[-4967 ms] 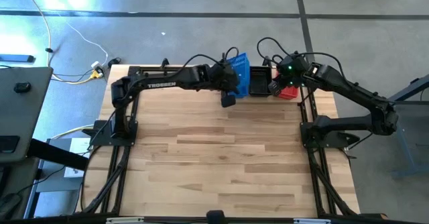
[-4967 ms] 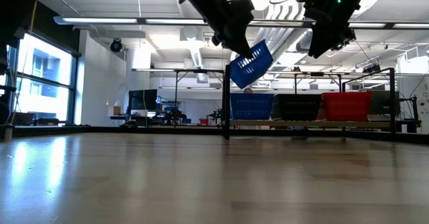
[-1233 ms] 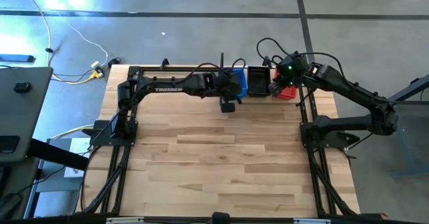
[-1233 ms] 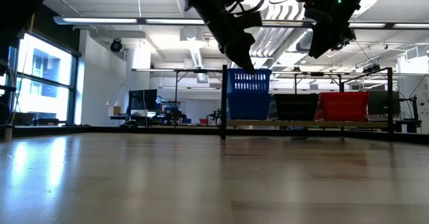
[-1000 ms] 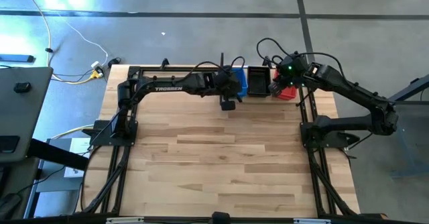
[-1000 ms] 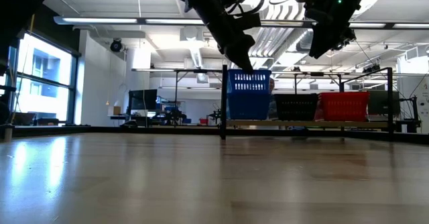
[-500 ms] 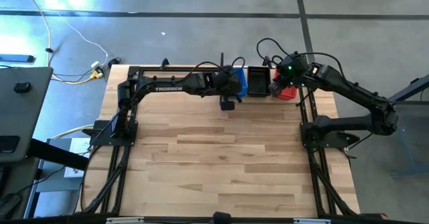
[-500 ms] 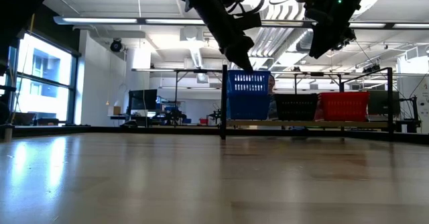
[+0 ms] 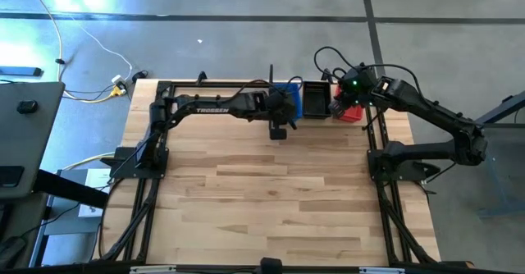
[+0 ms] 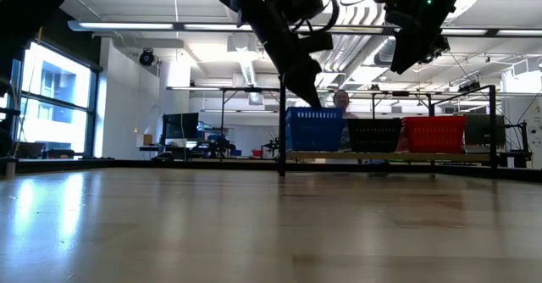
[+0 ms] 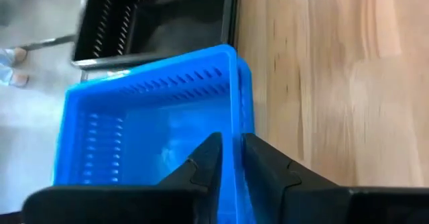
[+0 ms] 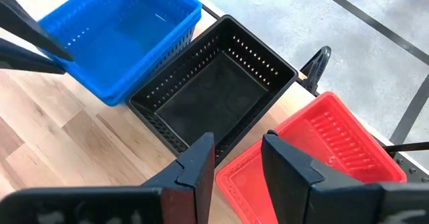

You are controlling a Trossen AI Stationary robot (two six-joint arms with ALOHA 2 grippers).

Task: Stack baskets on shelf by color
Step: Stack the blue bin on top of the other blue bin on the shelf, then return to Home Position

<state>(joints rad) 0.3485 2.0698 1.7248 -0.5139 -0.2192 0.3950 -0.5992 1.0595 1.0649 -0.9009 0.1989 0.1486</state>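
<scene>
At the far edge of the table, left gripper (image 11: pixel 228 158) pinched the near wall of the blue basket (image 11: pixel 151 117), seated leftmost on the shelf (image 10: pixel 389 156) beside black and red; right gripper (image 12: pixel 238 160) hovered open above.

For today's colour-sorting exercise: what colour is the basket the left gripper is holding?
Blue, gripped by its wall; clearest in the left wrist view.

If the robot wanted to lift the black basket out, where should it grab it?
Probably by a long side wall of the black basket, coming straight down: it sits open-topped between the blue basket and red basket, so one finger inside and one outside the thin rim fits best.
</scene>
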